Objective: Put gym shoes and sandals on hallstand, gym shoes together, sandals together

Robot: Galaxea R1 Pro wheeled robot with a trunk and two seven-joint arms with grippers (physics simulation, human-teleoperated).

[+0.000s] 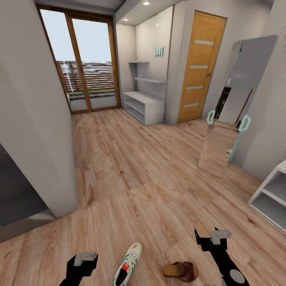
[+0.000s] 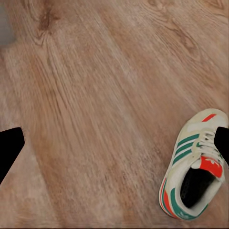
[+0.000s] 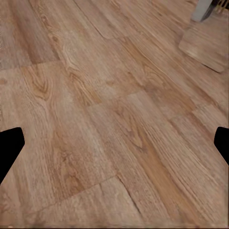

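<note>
One gym shoe (image 1: 128,264) and one sandal (image 1: 181,271) lie on the corridor floor (image 1: 139,171), far from the hallstand (image 1: 143,105). Left gripper (image 1: 81,262) and right gripper (image 1: 212,238) hover fingers apart, seemingly ready to pick.

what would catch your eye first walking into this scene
Probably the off-white gym shoe with green stripes and red accents, lying on the wood-plank corridor floor between the robot's two open hands, with a dark brown sandal just right of it. Next, the tall glass balcony door at the corridor's far end, with the light-grey hallstand to its right beside an orange wooden door.
</note>
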